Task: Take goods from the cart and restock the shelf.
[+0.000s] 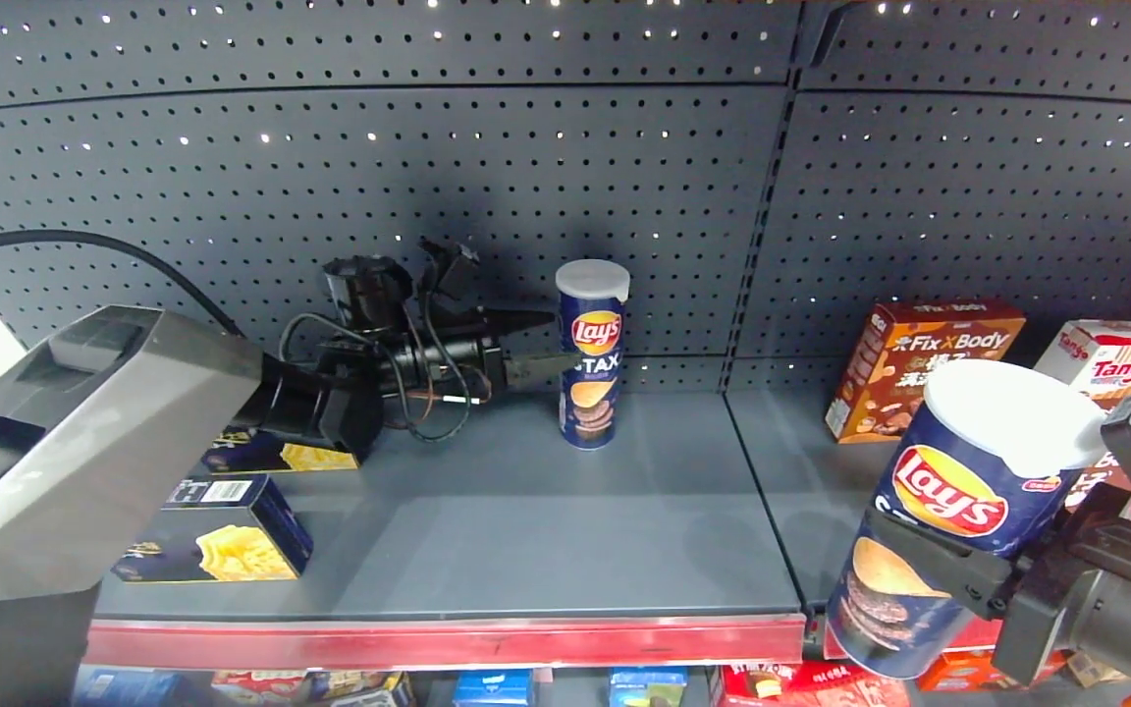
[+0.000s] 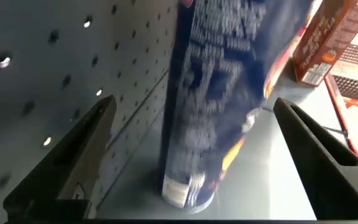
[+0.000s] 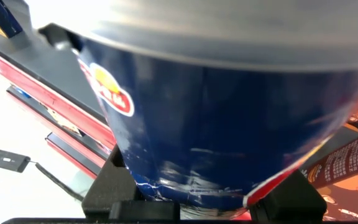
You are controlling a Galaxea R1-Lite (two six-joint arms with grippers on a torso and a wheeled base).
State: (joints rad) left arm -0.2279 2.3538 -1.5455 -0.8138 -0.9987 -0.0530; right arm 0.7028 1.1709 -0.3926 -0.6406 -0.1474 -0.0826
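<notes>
The held can [image 1: 958, 511] of crisps is closest, clamped low on its body by the right gripper [image 1: 958, 581], whose fingers press both sides of the tube in the right wrist view. It hangs just outside the front edge of the shelf [image 1: 526, 511], by the right front corner of the left board. Its long axis is tilted, with the white lid up and leaning toward the robot's right. The standing can [image 1: 592, 353] is upright near the back edge of that board, close to the pegboard [image 1: 565, 177]. The left gripper [image 1: 548, 344] reaches in from the left with its jaws spread wide on either side of this can, gripping nothing. The left wrist view shows a clear gap between the can and each finger [image 2: 73, 162]. Bare deck lies forward and to the left of the held can, between the standing can and the board's right edge. That spot probably suits the right arm, which is nearer to it. The can would need righting first, and the left gripper is still moving in toward the standing can, with its open jaws around it. Dark blue boxes [image 1: 222, 530] fill the left front corner, and a brown box [image 1: 919, 368] stands on the adjoining board.
</notes>
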